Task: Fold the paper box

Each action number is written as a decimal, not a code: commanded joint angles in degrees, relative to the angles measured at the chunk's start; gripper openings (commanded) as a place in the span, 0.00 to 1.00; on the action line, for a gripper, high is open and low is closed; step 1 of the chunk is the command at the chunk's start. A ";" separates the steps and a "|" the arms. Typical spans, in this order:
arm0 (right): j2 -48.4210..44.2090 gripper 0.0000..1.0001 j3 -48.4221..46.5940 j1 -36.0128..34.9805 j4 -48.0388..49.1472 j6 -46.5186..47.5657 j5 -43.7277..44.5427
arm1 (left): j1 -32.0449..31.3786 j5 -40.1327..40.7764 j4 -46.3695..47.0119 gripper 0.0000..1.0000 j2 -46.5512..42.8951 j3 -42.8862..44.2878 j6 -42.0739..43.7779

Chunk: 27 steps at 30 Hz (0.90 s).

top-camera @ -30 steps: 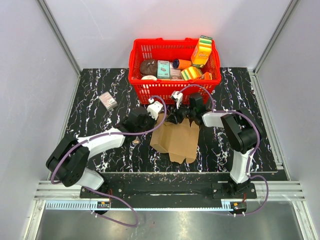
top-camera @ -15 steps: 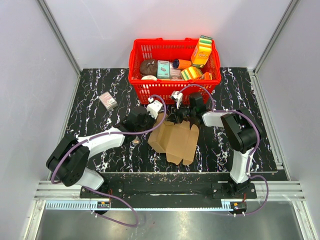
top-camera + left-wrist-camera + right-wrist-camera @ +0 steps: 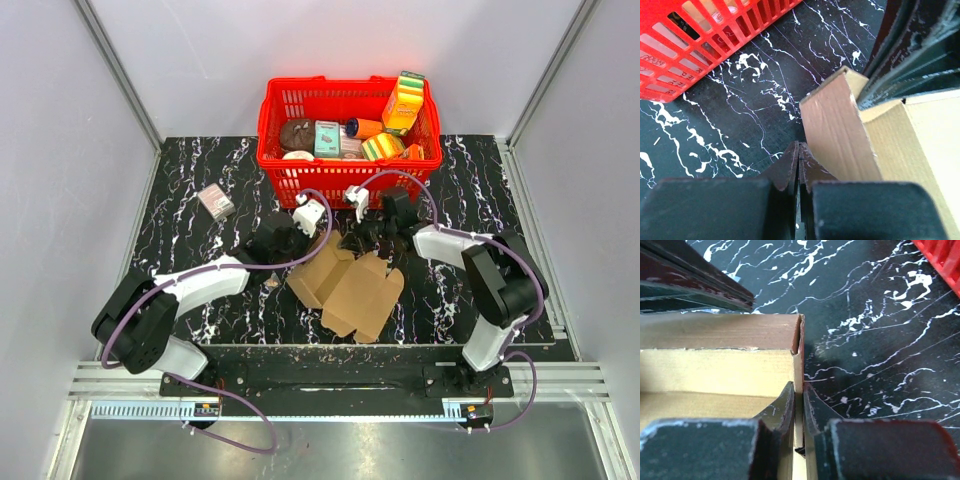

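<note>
paper box point(image 3: 350, 287): brown card, partly opened, lying mid-bench point(image 3: 185, 240) toward the near edge, in front of the red basket point(image 3: 300, 178) at the far edge. right end effector point(image 3: 798, 390): clamped on an upright box wall. left end effector point(image 3: 798, 150): pressed together, tip just beside a raised flap on the box's left.

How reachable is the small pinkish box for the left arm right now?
Probably yes: the small pinkish box lies on bare tabletop near the left arm, nothing between, though its fingers are shut.
</note>
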State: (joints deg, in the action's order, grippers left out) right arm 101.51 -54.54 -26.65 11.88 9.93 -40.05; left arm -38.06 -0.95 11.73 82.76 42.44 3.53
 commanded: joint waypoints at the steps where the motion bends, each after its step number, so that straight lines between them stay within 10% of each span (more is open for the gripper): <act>1: -5.53 0.00 -3.55 -3.40 -11.51 3.33 4.62 | 0.10 -2.12 2.07 0.00 -1.81 0.19 -0.54; 18: -9.06 0.00 -12.16 -9.73 -41.84 7.73 22.73 | 0.10 -13.64 2.16 0.00 4.25 1.51 -1.86; 27: -6.24 0.00 -12.25 -11.05 -43.69 7.73 28.27 | 2.11 -7.14 3.13 0.00 3.11 0.46 -6.25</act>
State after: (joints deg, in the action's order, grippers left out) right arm 94.45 -65.73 -36.03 -29.17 16.01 -14.20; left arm -37.65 -10.48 10.96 87.24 41.91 1.04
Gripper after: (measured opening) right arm 0.112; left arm 0.024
